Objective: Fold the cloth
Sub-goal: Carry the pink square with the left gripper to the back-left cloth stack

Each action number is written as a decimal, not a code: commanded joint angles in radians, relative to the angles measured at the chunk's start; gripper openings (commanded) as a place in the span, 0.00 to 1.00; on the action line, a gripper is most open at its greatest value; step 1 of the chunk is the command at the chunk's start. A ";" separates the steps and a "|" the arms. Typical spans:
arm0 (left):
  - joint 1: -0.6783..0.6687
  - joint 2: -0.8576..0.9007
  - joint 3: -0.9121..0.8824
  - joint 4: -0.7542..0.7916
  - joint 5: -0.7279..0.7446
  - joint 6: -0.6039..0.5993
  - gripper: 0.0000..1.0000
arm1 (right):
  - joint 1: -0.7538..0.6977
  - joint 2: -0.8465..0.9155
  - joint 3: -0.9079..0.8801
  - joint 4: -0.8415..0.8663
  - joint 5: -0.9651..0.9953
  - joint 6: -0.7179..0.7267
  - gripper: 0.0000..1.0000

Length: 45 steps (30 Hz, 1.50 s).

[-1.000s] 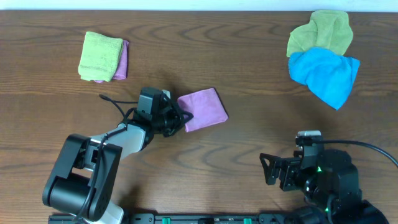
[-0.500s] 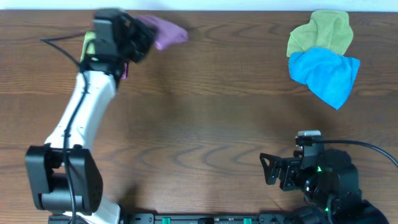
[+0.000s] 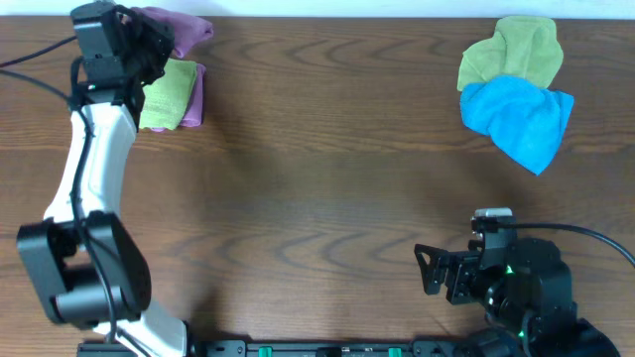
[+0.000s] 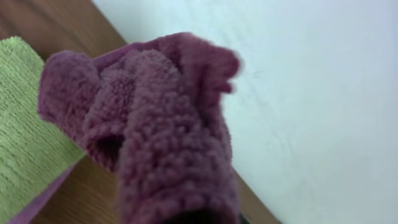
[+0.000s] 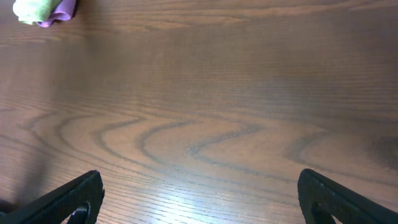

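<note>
The purple cloth (image 4: 168, 137): soft, fuzzy, loopy towel stuff, matt. The folded green cloth (image 4: 22, 137): same fuzzy kind, w/ finer loops. Blue cloth (image 3: 516, 117) looks soft & matt too. Tabletop (image 5: 199, 93): dark wood w/ wavy grain, smooth, a bit shiny. Right gripper (image 5: 202, 202) jaws: black, matt, prob. plastic. Left arm (image 3: 94, 164): white, smooth, shiny shell.

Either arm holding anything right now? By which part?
Left pincer grips the purple cloth by a bunched end; the exact spot of the hold is hidden. Right pincer is open and empty.
</note>
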 commanded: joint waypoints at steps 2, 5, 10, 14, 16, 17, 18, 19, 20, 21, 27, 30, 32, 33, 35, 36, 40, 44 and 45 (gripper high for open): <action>0.009 0.068 0.019 0.011 -0.043 0.043 0.06 | -0.005 -0.003 -0.003 -0.002 0.006 0.013 0.99; 0.015 0.071 0.019 0.023 -0.063 0.068 0.06 | -0.005 -0.003 -0.003 -0.002 0.006 0.013 0.99; 0.043 0.071 0.020 0.024 -0.063 0.068 0.06 | -0.005 -0.003 -0.003 -0.002 0.006 0.013 0.99; 0.071 0.072 0.020 0.005 -0.063 0.071 0.06 | -0.005 -0.003 -0.003 -0.002 0.006 0.013 0.99; 0.073 0.085 0.020 0.002 -0.067 0.076 0.06 | -0.005 -0.003 -0.003 -0.002 0.006 0.013 0.99; 0.073 0.092 0.020 0.004 -0.062 0.075 0.06 | -0.005 -0.003 -0.003 -0.002 0.006 0.013 0.99; 0.073 0.100 0.020 0.007 -0.059 0.075 0.06 | -0.005 -0.003 -0.003 -0.002 0.006 0.013 0.99; 0.073 0.111 0.020 0.016 -0.052 0.075 0.06 | -0.005 -0.003 -0.003 -0.002 0.006 0.013 0.99; 0.073 0.125 0.020 0.022 -0.043 0.074 0.06 | -0.005 -0.003 -0.003 -0.002 0.006 0.013 0.99; 0.073 0.133 0.020 0.021 -0.037 0.071 0.06 | -0.005 -0.003 -0.003 -0.002 0.006 0.013 0.99; 0.073 0.158 0.020 -0.019 -0.020 0.092 0.06 | -0.005 -0.003 -0.003 -0.002 0.006 0.013 0.99; 0.073 0.158 0.020 -0.069 -0.027 0.094 0.06 | -0.005 -0.003 -0.003 -0.002 0.006 0.013 0.99; 0.073 0.158 0.020 -0.109 -0.029 0.094 0.07 | -0.005 -0.003 -0.003 -0.002 0.006 0.013 0.99; 0.073 0.158 0.020 -0.121 -0.029 0.094 0.11 | -0.005 -0.003 -0.003 -0.002 0.006 0.013 0.99; 0.073 0.158 0.020 -0.140 -0.029 0.094 0.15 | -0.005 -0.003 -0.003 -0.002 0.006 0.013 0.99; 0.073 0.158 0.020 -0.147 -0.029 0.094 0.19 | -0.005 -0.003 -0.003 -0.002 0.006 0.013 0.99; 0.074 0.158 0.020 -0.167 -0.030 0.095 0.30 | -0.005 -0.003 -0.003 -0.002 0.006 0.013 0.99; 0.080 0.155 0.020 -0.189 -0.030 0.095 0.40 | -0.005 -0.003 -0.003 -0.002 0.006 0.013 0.99; 0.085 0.153 0.020 -0.197 -0.029 0.097 0.47 | -0.005 -0.003 -0.003 -0.002 0.006 0.013 0.99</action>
